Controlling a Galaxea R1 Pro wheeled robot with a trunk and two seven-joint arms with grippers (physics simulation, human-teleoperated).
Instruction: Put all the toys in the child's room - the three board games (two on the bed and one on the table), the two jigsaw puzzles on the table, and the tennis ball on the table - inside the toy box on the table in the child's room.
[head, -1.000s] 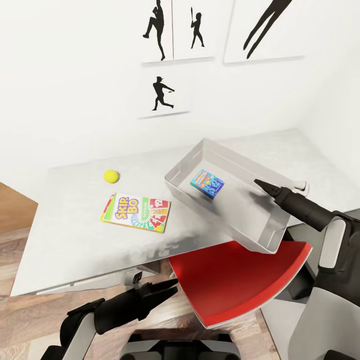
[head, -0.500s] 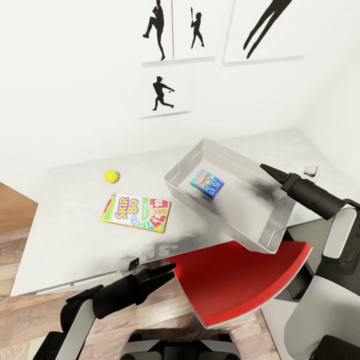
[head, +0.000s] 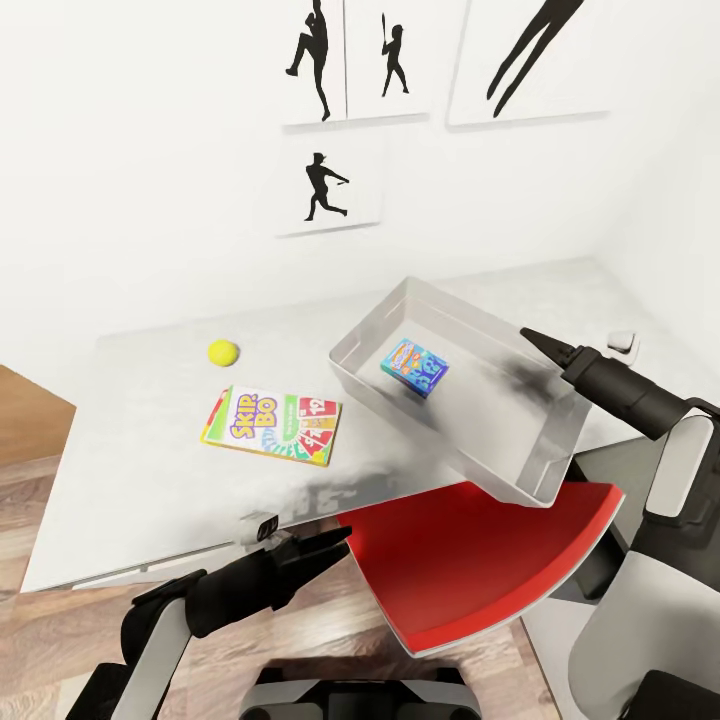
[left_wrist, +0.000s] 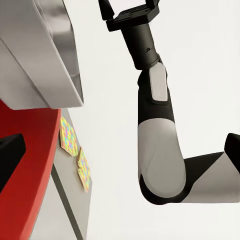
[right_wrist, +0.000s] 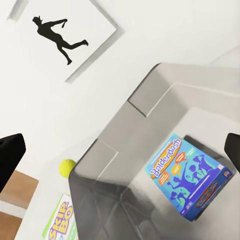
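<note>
The light grey toy box (head: 520, 440) sits askew on the pale table (head: 150, 440), its near corner jutting past the front edge. Inside lies a small blue board game (head: 414, 366), also in the right wrist view (right_wrist: 189, 180). The Skip-Bo board game (head: 272, 424) lies flat on the table left of the box, with the tennis ball (head: 222, 351) just beyond it. My right gripper (head: 532, 340) hovers open over the box's right rim. My left gripper (head: 338, 545) is open, low in front of the table edge. Two jigsaw puzzles (left_wrist: 68, 136) lie on a grey surface in the left wrist view.
A red curved seat-like object (head: 480, 560) with a grey rim sits under the box's overhanging corner, between my arms. A small white object (head: 622, 341) lies on the table at far right. Silhouette pictures (head: 325, 190) hang on the white wall behind. Wood floor (head: 30, 500) shows at left.
My right gripper has risen and drawn back to the right, from over the box's inside to above its right rim. My left arm has shifted slightly forward. The toys have not moved.
</note>
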